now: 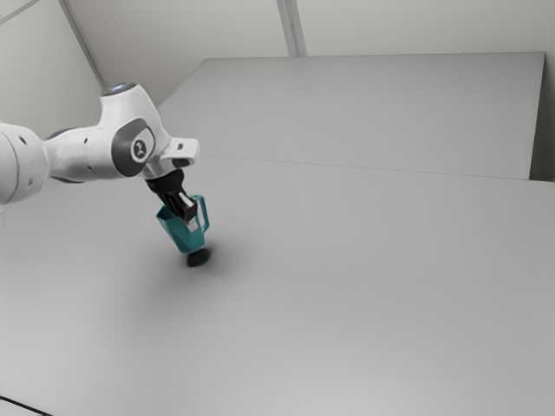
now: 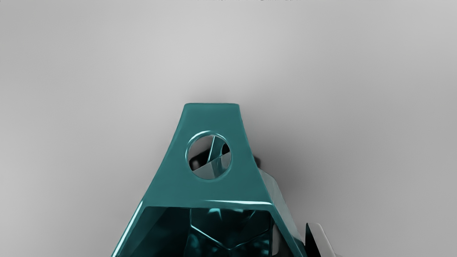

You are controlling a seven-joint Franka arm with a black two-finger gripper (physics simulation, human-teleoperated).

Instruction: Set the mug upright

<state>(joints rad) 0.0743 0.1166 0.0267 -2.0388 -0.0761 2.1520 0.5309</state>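
Gripper [image 1: 190, 217]: closed on the wall of the mug [image 1: 185, 234]. The outer finger [image 2: 321, 237] lies against the outside of the wall; the inner finger [image 2: 275, 241] is inside the mug, partly hidden by the wall, so that the wall is clamped between the two. The gripper points down toward the table [image 1: 347, 286], its fingers inclined in the exterior view.

Mug: teal, not upright. Its axis is tilted, with the open end raised toward the exterior view's upper left and the base lower, toward the exterior view's right. The handle [image 1: 205, 213] is on the side facing the exterior view's right. In the wrist view, the top of the handle bears a round hole, and the faceted interior is visible through the open mouth.

Beneath the base is a dark shape [image 1: 199, 257]. Parts of the same darkness appear through the hole in the handle and just beside the mug in the wrist view. Whether it is a separate part or a shadow cannot be determined, nor can contact with the base. Soft shading surrounds it on the table.

Arm [image 1: 78, 154]: enters from the exterior view's left, white with dark joint covers, with the hand above the mug.
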